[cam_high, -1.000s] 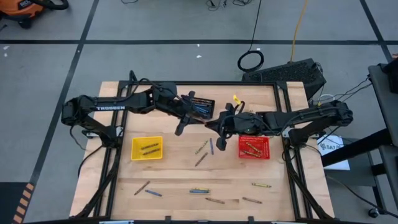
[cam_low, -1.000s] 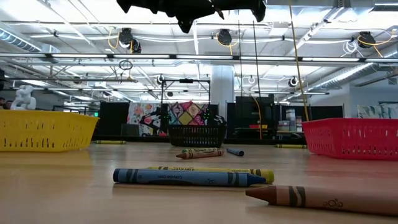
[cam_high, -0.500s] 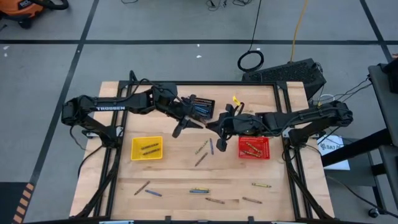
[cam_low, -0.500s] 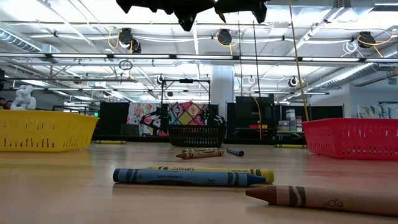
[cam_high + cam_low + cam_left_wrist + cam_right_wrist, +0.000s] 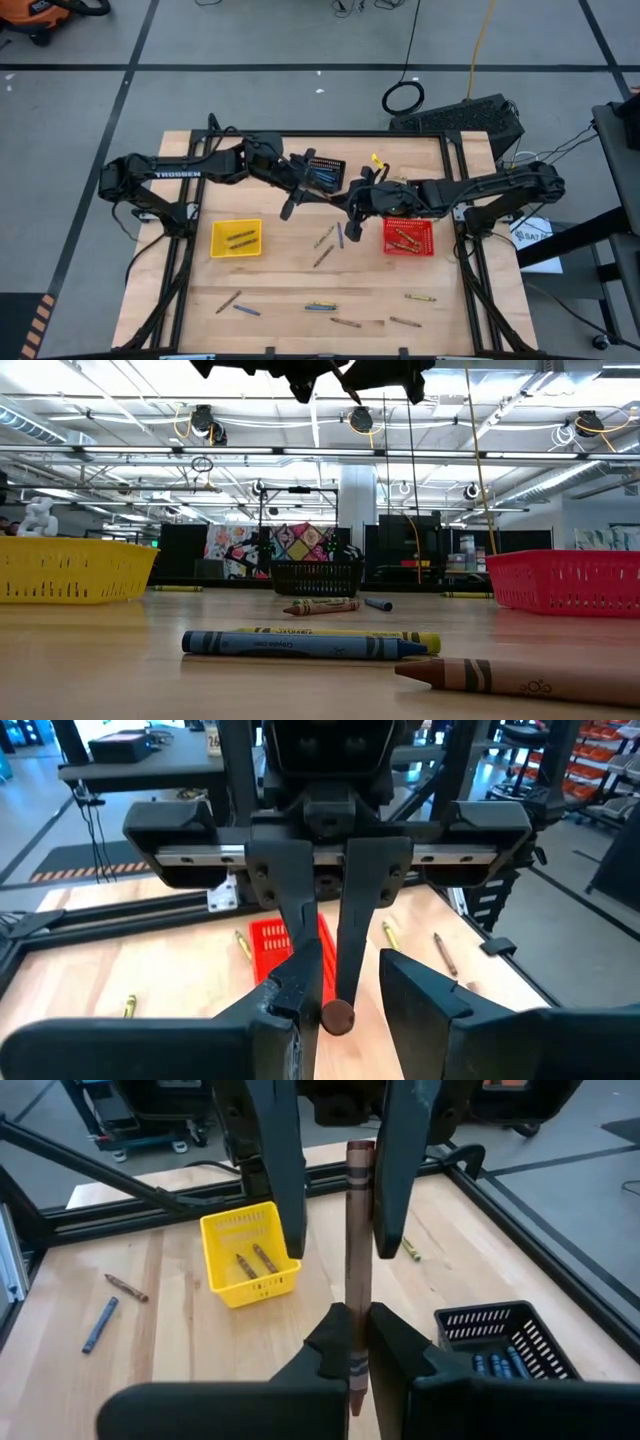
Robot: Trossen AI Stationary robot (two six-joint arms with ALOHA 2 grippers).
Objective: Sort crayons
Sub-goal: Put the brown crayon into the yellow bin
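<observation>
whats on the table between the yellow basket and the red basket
In the high view, three loose crayons lie between the yellow basket and the red basket.

Overhead looks down; low, level; 2 wrist cameras share the table [image 5: 280,270].

Three baskets [image 5: 236,238] sit mid-table, loose crayons [image 5: 321,307] scattered between and in front of them.

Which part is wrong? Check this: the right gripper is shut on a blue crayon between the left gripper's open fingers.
The colour. The right gripper is shut on a brown crayon, not blue, between the left gripper's open fingers; the right wrist view shows it.
</observation>
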